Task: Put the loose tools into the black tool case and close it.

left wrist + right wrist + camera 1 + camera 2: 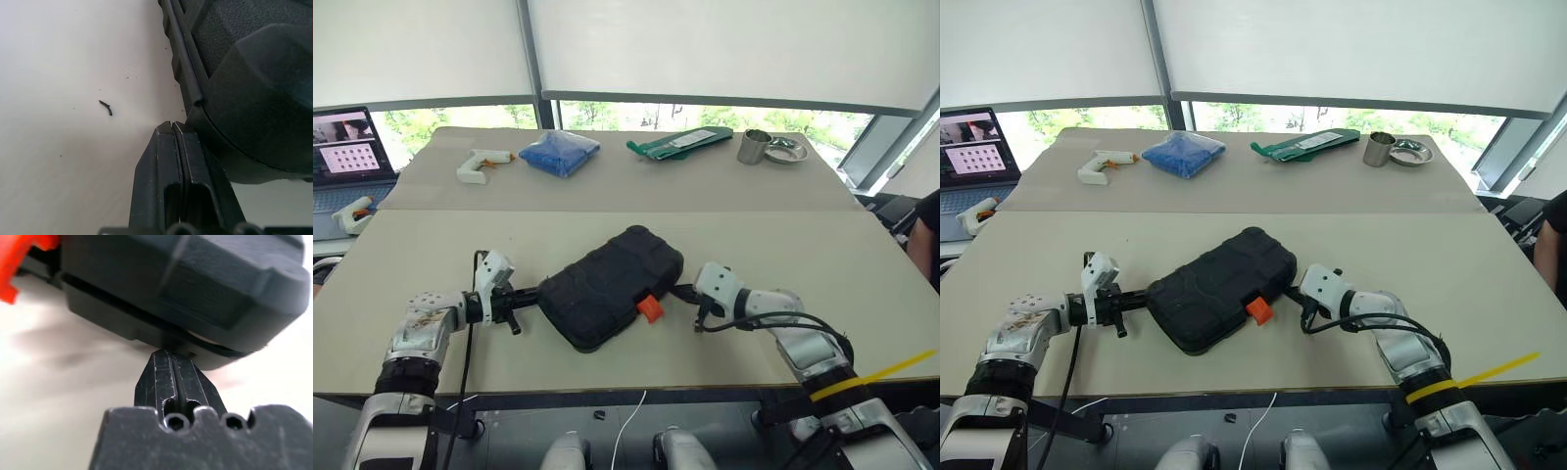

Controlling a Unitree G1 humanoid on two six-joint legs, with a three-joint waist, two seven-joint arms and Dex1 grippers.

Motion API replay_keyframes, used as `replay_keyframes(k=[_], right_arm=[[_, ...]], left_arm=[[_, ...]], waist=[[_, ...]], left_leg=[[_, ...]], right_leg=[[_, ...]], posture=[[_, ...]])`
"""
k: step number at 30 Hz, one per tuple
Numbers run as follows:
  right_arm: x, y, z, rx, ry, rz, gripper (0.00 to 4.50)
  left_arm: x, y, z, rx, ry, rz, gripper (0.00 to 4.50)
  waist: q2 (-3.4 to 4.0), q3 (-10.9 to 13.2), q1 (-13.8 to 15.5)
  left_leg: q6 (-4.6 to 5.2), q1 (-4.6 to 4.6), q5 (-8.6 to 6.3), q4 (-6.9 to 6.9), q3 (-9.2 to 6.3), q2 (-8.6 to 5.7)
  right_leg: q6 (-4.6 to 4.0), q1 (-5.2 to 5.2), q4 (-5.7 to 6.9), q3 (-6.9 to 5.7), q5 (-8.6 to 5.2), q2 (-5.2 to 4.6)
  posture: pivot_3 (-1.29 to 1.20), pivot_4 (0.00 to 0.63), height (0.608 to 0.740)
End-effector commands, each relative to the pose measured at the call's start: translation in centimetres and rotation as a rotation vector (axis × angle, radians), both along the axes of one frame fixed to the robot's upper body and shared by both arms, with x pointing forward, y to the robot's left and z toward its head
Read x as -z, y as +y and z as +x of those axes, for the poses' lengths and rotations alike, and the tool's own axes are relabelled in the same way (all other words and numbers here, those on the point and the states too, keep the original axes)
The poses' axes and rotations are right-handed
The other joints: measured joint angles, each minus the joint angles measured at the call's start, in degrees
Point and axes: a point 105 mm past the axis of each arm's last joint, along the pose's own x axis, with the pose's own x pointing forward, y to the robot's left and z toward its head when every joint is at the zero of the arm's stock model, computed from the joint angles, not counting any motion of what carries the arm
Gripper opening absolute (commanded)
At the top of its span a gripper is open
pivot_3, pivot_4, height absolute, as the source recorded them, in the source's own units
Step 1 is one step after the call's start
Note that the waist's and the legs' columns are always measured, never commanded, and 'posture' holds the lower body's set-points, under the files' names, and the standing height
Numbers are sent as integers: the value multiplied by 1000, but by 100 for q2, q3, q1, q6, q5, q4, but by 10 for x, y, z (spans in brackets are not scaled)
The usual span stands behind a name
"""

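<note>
Black case (610, 287) lying closed and askew on the near table (431, 245), lid down, orange latch (650, 308) on the edge facing the robot. Left gripper (530, 294) at the case's left end, fingers (171, 161) pressed flat together with nothing between them, tips right against the case's rounded corner. Right gripper (682, 291) at the case's right end, beyond the latch, fingers (168, 377) likewise closed on nothing, tips tucked under the overhanging rim where lid meets base. Case thus flanked by both grippers, one at each end. Small dark speck (106, 107) on the table just left of the case. On the far table, well behind the case: white glue gun (481, 164) to the left, blue bundle (558, 153) beside it, green pouch (677, 143) further right, metal cup (754, 146) and shallow metal dish (787, 150) at the right end. Laptop (347, 157) with a second glue gun (352, 213) far left of the case.
</note>
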Motion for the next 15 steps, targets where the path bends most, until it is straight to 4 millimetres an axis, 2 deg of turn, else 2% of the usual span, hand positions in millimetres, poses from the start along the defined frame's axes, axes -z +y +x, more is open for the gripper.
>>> replay_keyframes(k=[1,3,5,9,12,15], right_arm=[[-13,-15,-1,10,-39,20,0],[-14,-23,-7,26,-25,37,0],[-15,-32,-16,57,-4,79,0],[-17,-36,-34,89,22,149,0],[-15,-29,-53,74,54,199,0],[-19,-21,-66,16,15,204,0]], left_arm=[[-48,14,6,-22,-154,-1,72],[-69,5,1,60,-131,-5,72],[-87,-14,-8,201,-101,53,72],[-105,-55,-8,332,-116,51,72],[-94,-97,-5,430,-100,59,72],[-62,-122,-4,462,-50,114,72]], waist=[[0,0,-2],[-1,0,14],[-3,2,35],[3,-1,66],[4,-3,58],[3,-2,17]], left_leg=[[0,-4,0,0,0,0],[0,-16,0,0,-4,0],[0,-29,0,1,-10,-4],[0,-24,0,0,-10,-26],[0,-15,0,1,-12,-33],[1,-17,0,2,-17,-33]], right_leg=[[0,-4,0,0,0,0],[-1,-11,1,-3,1,0],[0,-16,-1,-11,0,-4],[15,-8,-1,-4,-6,-21],[22,1,-1,3,-6,-21],[22,-1,0,2,-6,-16]], posture=[[0,150,740],[0,150,740],[0,150,740],[0,150,740],[0,150,740],[0,150,740]])
